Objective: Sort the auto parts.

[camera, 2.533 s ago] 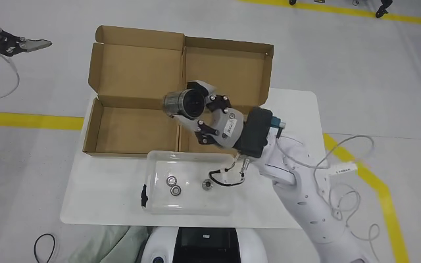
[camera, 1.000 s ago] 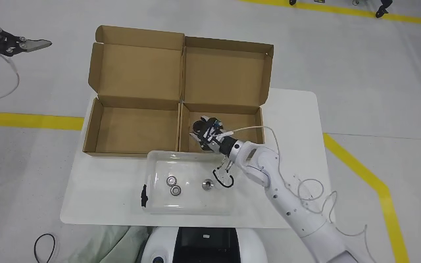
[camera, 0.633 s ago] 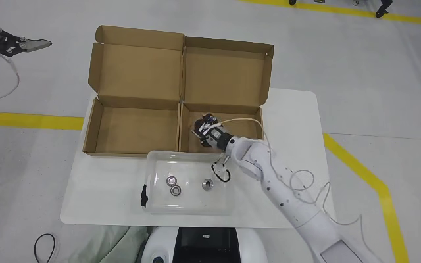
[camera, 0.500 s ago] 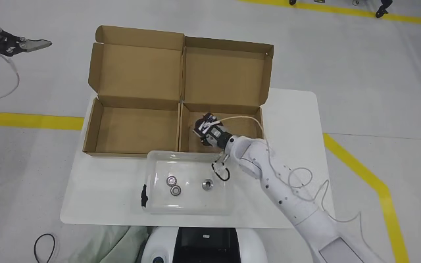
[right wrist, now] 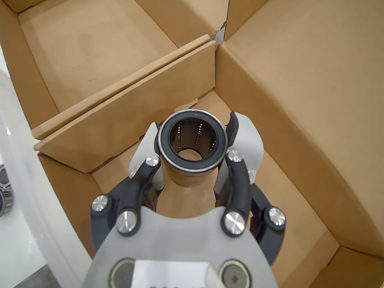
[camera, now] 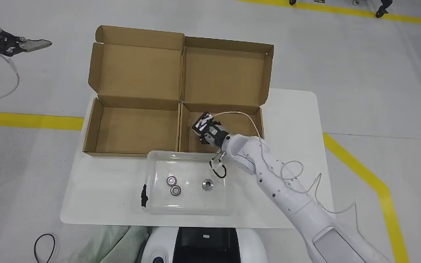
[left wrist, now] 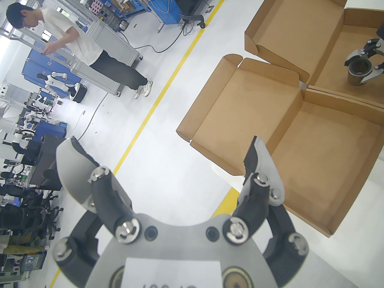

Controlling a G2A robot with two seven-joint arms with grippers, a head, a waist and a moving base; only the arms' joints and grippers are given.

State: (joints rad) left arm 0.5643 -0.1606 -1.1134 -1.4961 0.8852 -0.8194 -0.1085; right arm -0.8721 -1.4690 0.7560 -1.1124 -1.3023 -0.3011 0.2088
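Top view first: we're seeing the right hand (camera: 208, 126) sitting low inside the right cardboard box (camera: 255, 125), which is lying beside the left cardboard box (camera: 131, 128) along the far edge of the tabletop (camera: 296, 164). The hand is clamping the long sleeve bearing (camera: 202, 121) inside that box, toward the wall the two boxes are sharing. Along the near edge, the clear tray (camera: 158, 205) is holding a few small ring bearings (camera: 172, 179). So we're reading this as sorting by type, with sleeves going to one box and rings probably to the other.

Over to the left wrist view: the left hand (left wrist: 165, 151) is hanging off beyond the tabletop's far left corner, fingers spread wide with nothing between them, looking across both boxes. We're judging that it's parked out there to give the right arm room.

Now the right wrist view, and we're looking straight down the sleeve's bore. The two fingers (right wrist: 244, 139) are pinching the barrel from opposite sides just below its rim. They're holding it upright, so it should be landing on its flat end rather than rolling. Whether it's touching the box floor, we can't tell. Our guess is that the release is coming next, and it's calling for a gentle opening so the sleeve isn't tipping.
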